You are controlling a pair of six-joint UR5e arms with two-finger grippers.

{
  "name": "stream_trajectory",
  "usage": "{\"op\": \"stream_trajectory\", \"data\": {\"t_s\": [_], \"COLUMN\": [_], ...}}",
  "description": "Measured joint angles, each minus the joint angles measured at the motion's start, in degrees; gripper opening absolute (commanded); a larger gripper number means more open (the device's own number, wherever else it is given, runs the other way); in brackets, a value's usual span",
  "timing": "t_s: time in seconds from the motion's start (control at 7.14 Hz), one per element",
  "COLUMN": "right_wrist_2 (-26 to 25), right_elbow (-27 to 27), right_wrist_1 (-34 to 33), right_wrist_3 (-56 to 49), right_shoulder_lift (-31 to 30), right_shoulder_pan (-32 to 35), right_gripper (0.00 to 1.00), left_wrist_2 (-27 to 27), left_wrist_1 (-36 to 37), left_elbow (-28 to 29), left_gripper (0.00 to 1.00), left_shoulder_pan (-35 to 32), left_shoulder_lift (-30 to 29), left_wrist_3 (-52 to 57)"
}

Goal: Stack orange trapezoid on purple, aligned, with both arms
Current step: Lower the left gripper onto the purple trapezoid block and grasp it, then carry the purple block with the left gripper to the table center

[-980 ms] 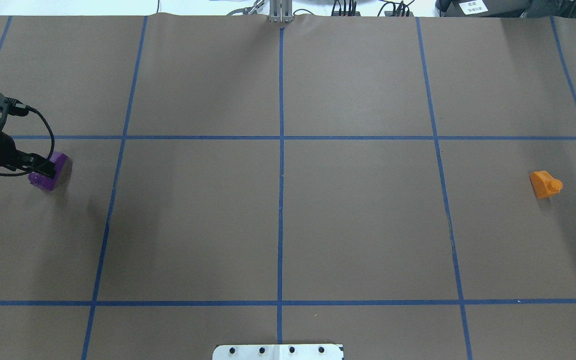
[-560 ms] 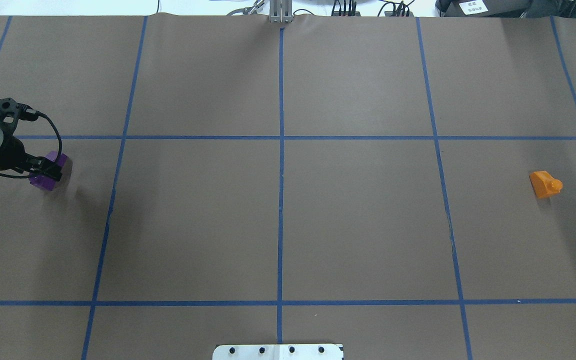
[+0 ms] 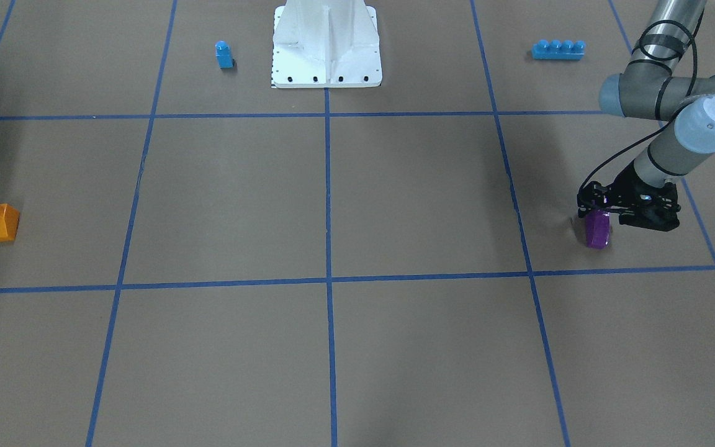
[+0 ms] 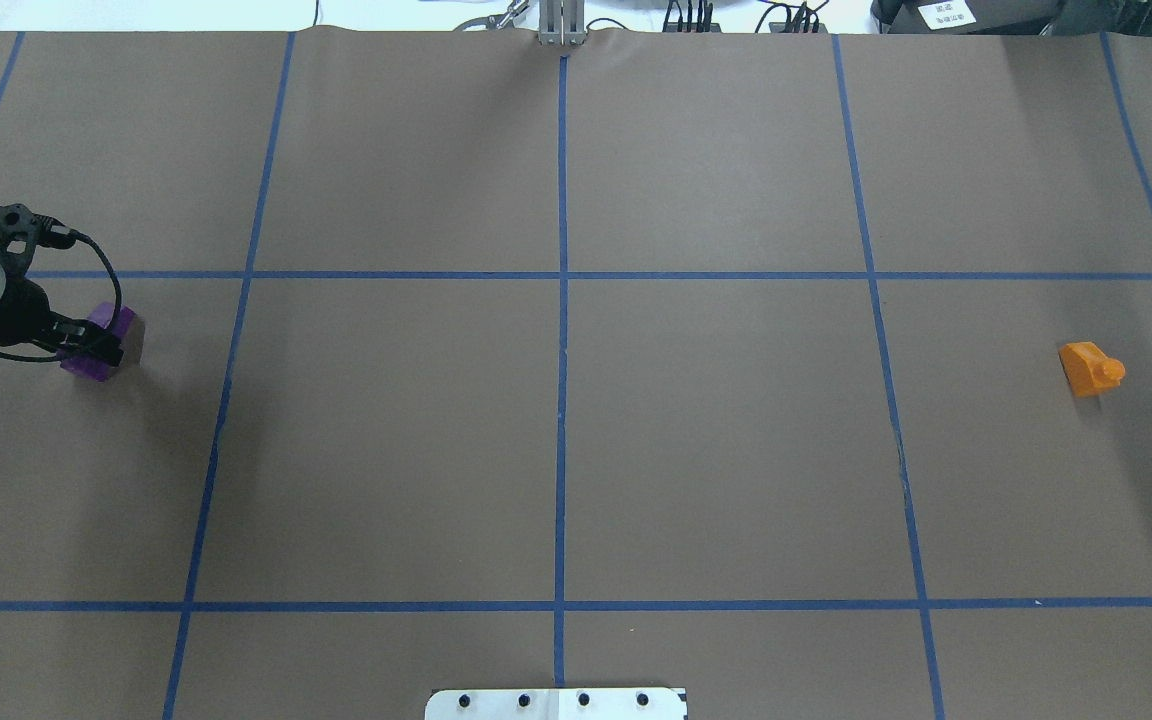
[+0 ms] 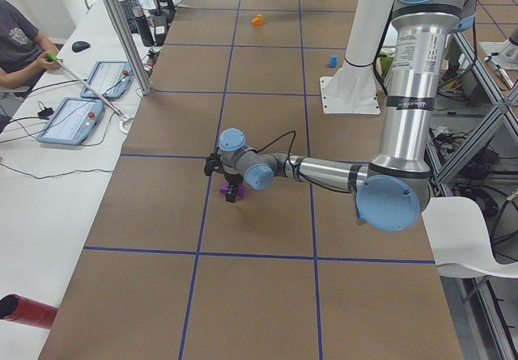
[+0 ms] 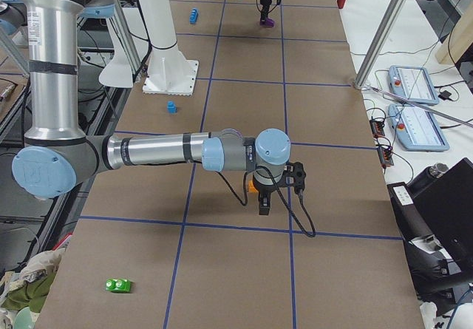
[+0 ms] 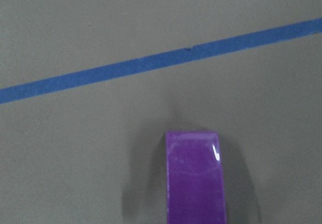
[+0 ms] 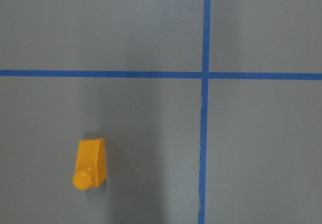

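Note:
The purple block [image 4: 101,350] stands on the brown table at the far left; it also shows in the front view [image 3: 597,231] and fills the bottom centre of the left wrist view [image 7: 195,181]. My left gripper [image 4: 94,343] is down on it, fingers straddling it and still open. The orange trapezoid [image 4: 1089,369] lies alone at the far right, stud pointing right; the right wrist view [image 8: 90,162] sees it from well above. My right gripper [image 6: 264,205] shows clearly only in the exterior right view, hovering by the orange block; I cannot tell whether it is open or shut.
A small blue single-stud block [image 3: 224,54] and a blue four-stud brick [image 3: 558,49] lie near the white robot base [image 3: 326,46]. A green block [image 6: 118,285] lies at the table's right end. Blue tape lines grid the table.
My left wrist has shifted slightly right and settled lower over the purple block. The purple and orange blocks have stayed where they were.

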Motion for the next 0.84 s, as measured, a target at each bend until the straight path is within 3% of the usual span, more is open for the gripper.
{"op": "stream_trajectory", "data": {"t_s": [0.42, 0.84], "right_wrist_2": [-0.02, 0.13], "right_elbow": [0.04, 0.14], "right_wrist_1": [0.0, 0.0], "right_wrist_3": [0.0, 0.46], "right_shoulder_lift": [-0.04, 0.27], "right_shoulder_pan": [0.0, -0.01], "right_gripper": [1.0, 1.0], "left_wrist_2": [0.16, 0.22], "left_wrist_1": [0.68, 11.84], "left_elbow": [-2.21, -13.79], "left_gripper": [0.0, 0.0], "left_shoulder_pan": [0.01, 0.11], "left_shoulder_lift": [0.92, -0.4], "left_wrist_3": [-0.36, -0.05]}}
